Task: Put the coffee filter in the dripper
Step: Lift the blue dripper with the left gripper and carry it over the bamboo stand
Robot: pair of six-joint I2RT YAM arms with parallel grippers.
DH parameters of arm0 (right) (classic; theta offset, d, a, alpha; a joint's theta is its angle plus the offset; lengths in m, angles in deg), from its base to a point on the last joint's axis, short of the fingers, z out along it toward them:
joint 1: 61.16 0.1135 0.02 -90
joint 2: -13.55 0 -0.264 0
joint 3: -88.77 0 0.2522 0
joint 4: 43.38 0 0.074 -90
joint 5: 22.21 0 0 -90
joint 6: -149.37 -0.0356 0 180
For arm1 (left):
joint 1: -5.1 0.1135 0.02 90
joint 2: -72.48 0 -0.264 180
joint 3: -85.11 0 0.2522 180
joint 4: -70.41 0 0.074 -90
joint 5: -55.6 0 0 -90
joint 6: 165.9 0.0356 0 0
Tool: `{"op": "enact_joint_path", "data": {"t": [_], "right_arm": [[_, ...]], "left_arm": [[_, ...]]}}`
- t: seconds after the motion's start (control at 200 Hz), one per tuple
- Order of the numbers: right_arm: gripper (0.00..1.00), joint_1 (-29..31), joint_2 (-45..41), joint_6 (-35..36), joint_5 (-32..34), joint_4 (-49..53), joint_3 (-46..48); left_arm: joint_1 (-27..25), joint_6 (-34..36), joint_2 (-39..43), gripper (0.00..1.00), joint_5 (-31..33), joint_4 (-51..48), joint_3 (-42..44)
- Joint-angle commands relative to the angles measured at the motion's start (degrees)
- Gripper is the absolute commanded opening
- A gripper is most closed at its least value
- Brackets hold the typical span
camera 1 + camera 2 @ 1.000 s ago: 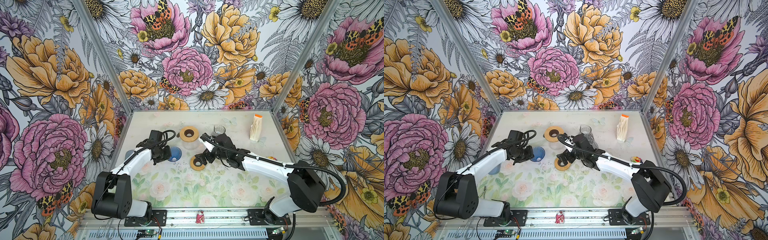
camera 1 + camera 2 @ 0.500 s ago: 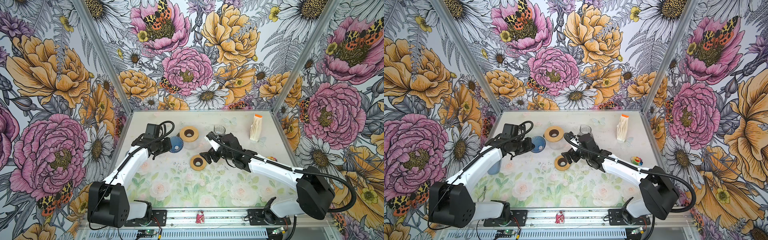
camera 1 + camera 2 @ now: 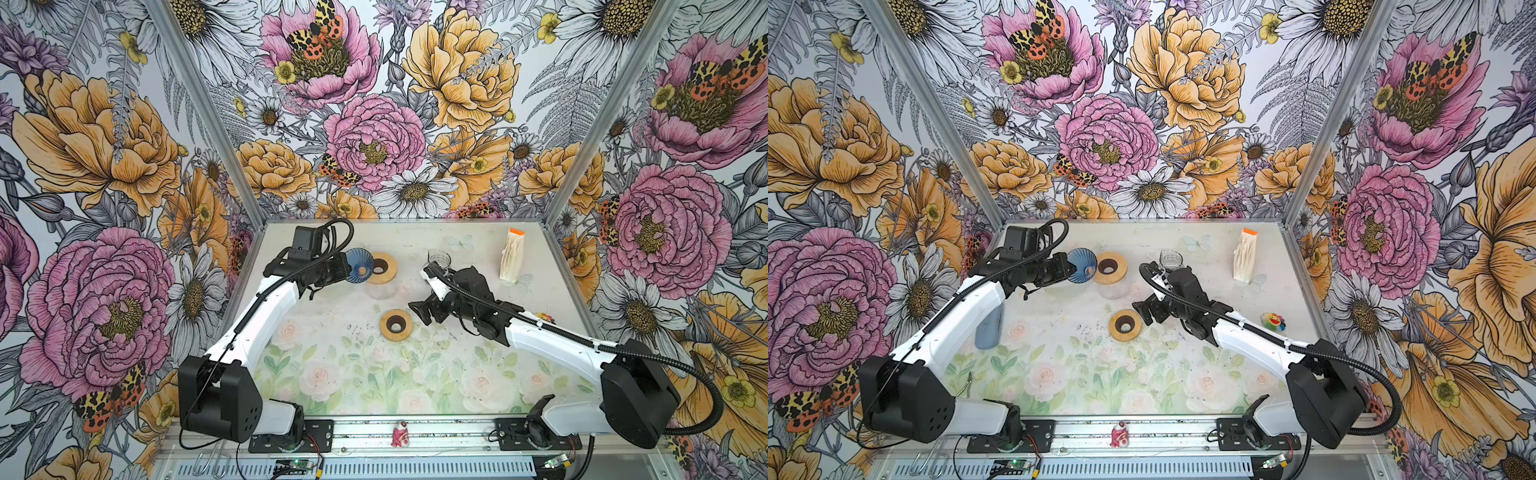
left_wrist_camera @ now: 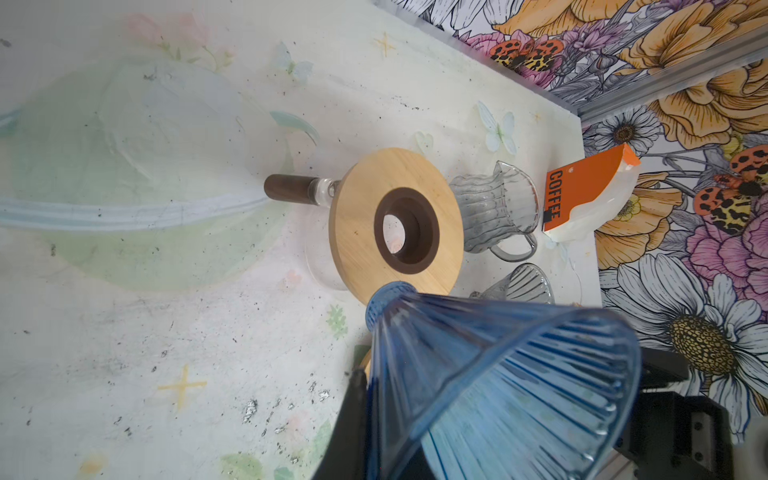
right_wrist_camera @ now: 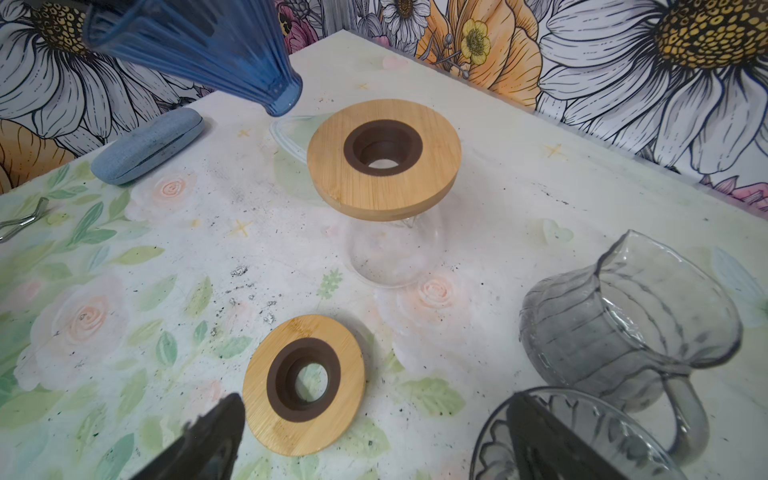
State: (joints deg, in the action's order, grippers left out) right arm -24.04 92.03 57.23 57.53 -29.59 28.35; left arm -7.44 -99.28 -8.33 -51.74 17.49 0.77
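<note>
My left gripper (image 3: pixel 343 271) is shut on the rim of a blue ribbed dripper (image 3: pixel 360 272) (image 4: pixel 478 374), holding it tilted in the air. Its narrow end sits just beside the wooden ring (image 3: pixel 391 271) (image 4: pixel 357 216) that tops a glass carafe. The coffee filter pack (image 3: pixel 512 258) (image 4: pixel 582 195), white with an orange "COFFEE" top, stands at the back right, untouched. My right gripper (image 3: pixel 424 312) (image 5: pixel 374 436) hangs open and empty over the table, next to a loose wooden ring (image 3: pixel 409 326) (image 5: pixel 270 424).
A grey glass pitcher (image 5: pixel 623 332) and a clear glass dripper (image 5: pixel 582 440) stand close to my right gripper. A blue-grey case (image 3: pixel 988 328) lies under the left arm, with a metal clip (image 3: pixel 967 384) nearer the front. A small colourful toy (image 3: pixel 1273 320) sits at the right.
My left gripper lifted the blue dripper off the table and carried it back and right, up to the carafe's wooden ring. My right gripper drew back slightly from the loose ring, still open.
</note>
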Motion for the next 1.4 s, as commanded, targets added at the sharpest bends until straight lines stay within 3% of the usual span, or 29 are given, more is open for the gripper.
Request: {"op": "enact_joint_path", "data": {"t": [0.0, 0.5, 0.731, 1.396], "right_arm": [[0.99, -0.6, -1.2, -1.0, 0.7, -2.5, 0.5], [1.0, -1.2, -1.8, -1.5, 2.9, -3.0, 0.9], [0.99, -1.6, -2.1, -1.3, 3.3, -3.1, 1.2], [0.99, -2.2, -2.0, -1.2, 5.0, -4.5, 1.3]], "left_arm": [[-0.8, 2.3, -3.1, 0.08, -1.5, 0.9, -4.2], [-1.7, 3.4, -17.9, 0.08, -4.8, 1.1, -16.6], [-1.7, 3.3, -20.1, 0.08, -7.0, 0.9, -17.0], [-1.9, 5.6, -24.1, 0.07, -5.6, -7.6, -20.1]]}}
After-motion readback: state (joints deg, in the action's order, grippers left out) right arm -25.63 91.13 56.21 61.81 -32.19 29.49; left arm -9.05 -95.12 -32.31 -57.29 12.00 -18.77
